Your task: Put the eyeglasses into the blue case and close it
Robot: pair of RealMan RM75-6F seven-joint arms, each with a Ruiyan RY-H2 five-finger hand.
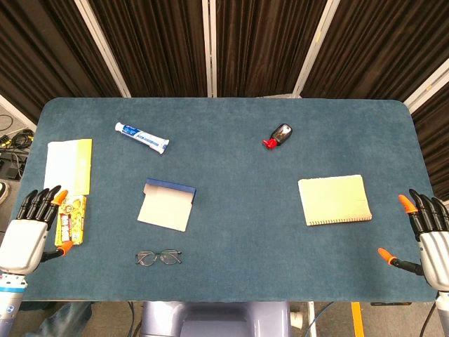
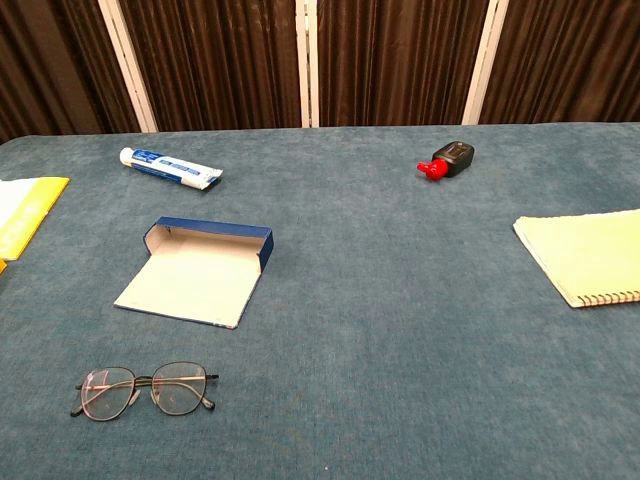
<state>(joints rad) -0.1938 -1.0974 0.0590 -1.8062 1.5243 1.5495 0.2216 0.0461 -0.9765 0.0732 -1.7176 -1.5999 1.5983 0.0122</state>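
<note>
The thin-framed eyeglasses (image 1: 158,258) (image 2: 145,389) lie folded flat on the blue tabletop near the front edge, left of centre. Just behind them the blue case (image 1: 167,204) (image 2: 197,271) lies open, its pale lid flap spread toward the front. My left hand (image 1: 31,232) hovers at the front left corner, fingers apart, holding nothing. At the front right edge my right hand (image 1: 429,239) is likewise spread and empty. Both hands are well apart from the glasses and case. The chest view shows neither hand.
A toothpaste tube (image 1: 142,137) (image 2: 170,167) lies at the back left. A small black bottle with a red cap (image 1: 279,135) (image 2: 447,160) is at the back right. A pale notebook (image 1: 334,200) (image 2: 588,254) lies right. A yellow-white booklet (image 1: 69,166) and a snack packet (image 1: 71,220) sit far left.
</note>
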